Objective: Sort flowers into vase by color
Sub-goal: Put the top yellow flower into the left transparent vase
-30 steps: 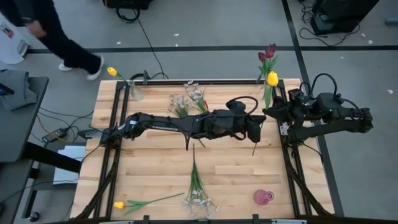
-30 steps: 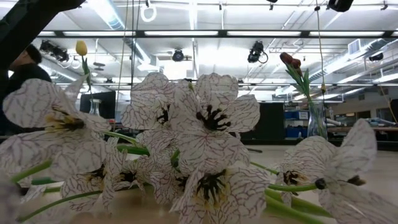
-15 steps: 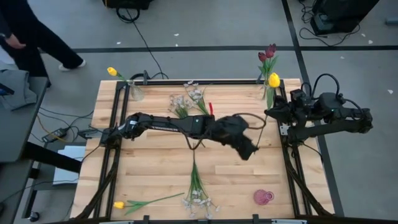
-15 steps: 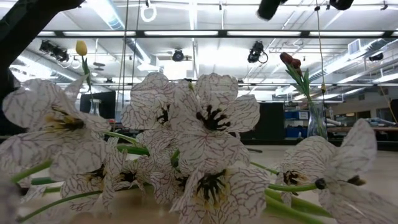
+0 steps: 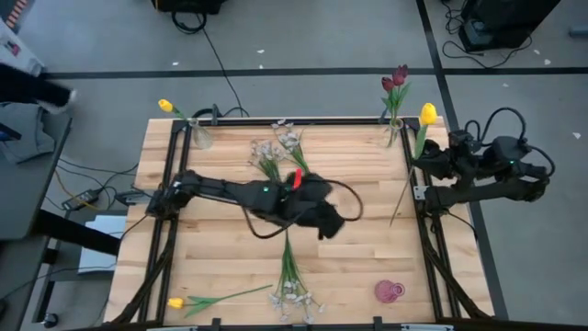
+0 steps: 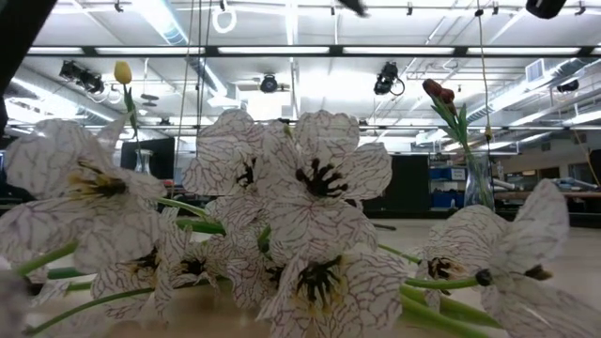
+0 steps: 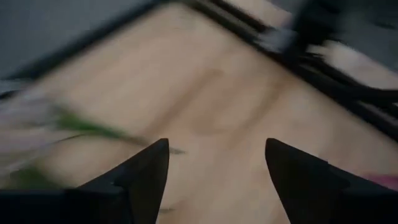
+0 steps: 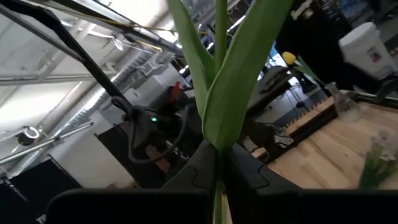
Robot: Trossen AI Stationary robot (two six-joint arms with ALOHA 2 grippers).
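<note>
The right gripper (image 5: 424,158), at the wooden worktop's (image 5: 220,253) right edge, has its jaws clamped on a green-stemmed yellow tulip (image 5: 427,114). The left gripper (image 5: 331,223) is mid-worktop, jaws apart and empty, near a whitish blossom spray (image 5: 292,292).

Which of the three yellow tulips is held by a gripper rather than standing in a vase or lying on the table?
The yellow tulip at the table's right edge: the right gripper is shut on its stem.
</note>
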